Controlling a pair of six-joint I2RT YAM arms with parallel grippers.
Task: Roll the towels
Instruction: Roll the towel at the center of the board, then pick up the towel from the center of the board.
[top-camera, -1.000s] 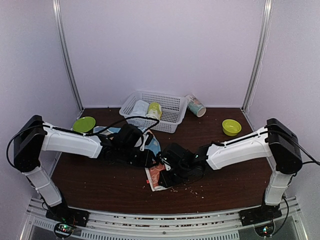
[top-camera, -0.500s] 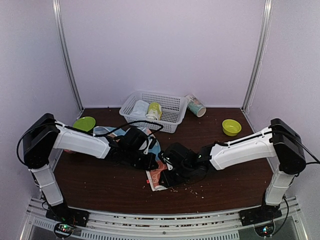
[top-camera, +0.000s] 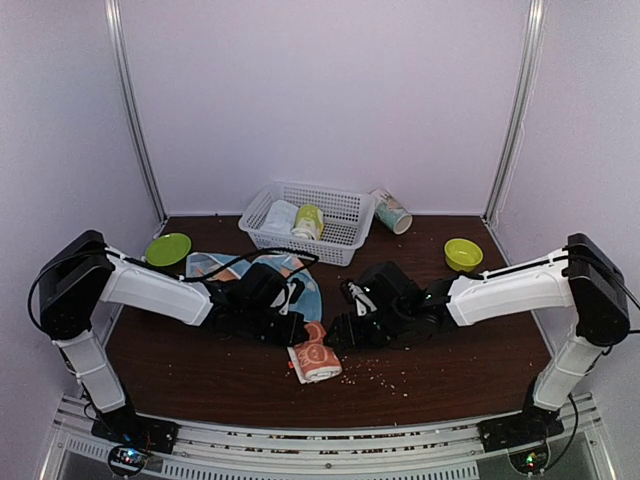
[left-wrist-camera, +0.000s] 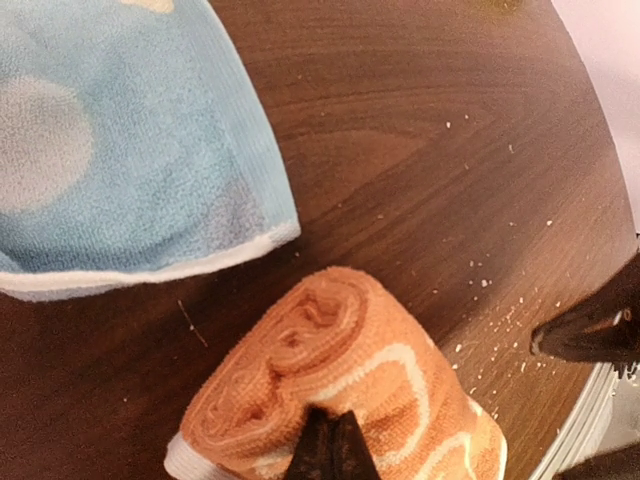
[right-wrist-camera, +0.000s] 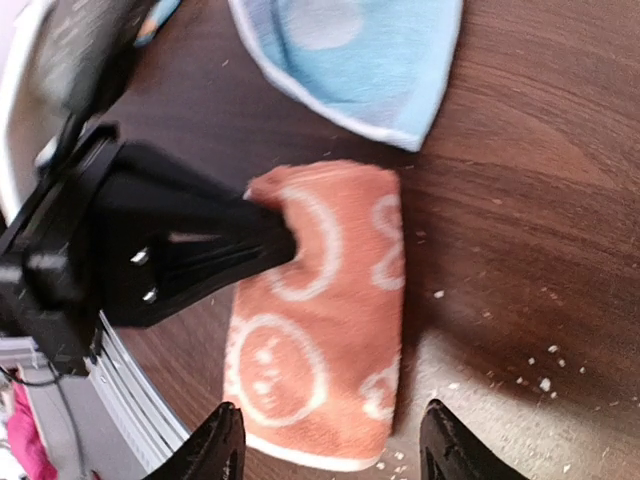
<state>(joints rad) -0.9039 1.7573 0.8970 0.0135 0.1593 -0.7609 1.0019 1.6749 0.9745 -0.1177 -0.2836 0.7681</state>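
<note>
So, not much to read here. The peach towel (right-wrist-camera: 320, 330) only has white ring-shaped cartoon prints, and the pattern on the tipped-over paper cup (top-camera: 392, 211) is too small to make out. The peach towel is rolled into a fat little tube. It lies on the dark wood table (top-camera: 200, 375) near the front middle, with crumbs (top-camera: 385, 375) scattered just to its right. The light blue towel (left-wrist-camera: 110, 170), with its pale spots, lies flat and unrolled right behind it. Its corner sits just beside the roll, with a sliver of wood between them.

The left arm stretches low across the table from its base toward the middle, wrist dipped down. The left gripper (left-wrist-camera: 330, 445) has its fingers pinched tight together, tips pressing on the roll near its spiral end. I can't tell if any cloth is nipped between them. The right arm reaches in low from the other side, forearm almost level. The right gripper (right-wrist-camera: 332, 440) is spread wide over the roll's other end and isn't gripping anything.

At the back there's a white basket (top-camera: 345, 200) holding a pale rolled towel (top-camera: 280, 214) and a yellow-green rolled towel (top-camera: 309, 220). There's a green bowl (top-camera: 168, 248) on the left and a yellow-green bowl (top-camera: 462, 254) on the right.
</note>
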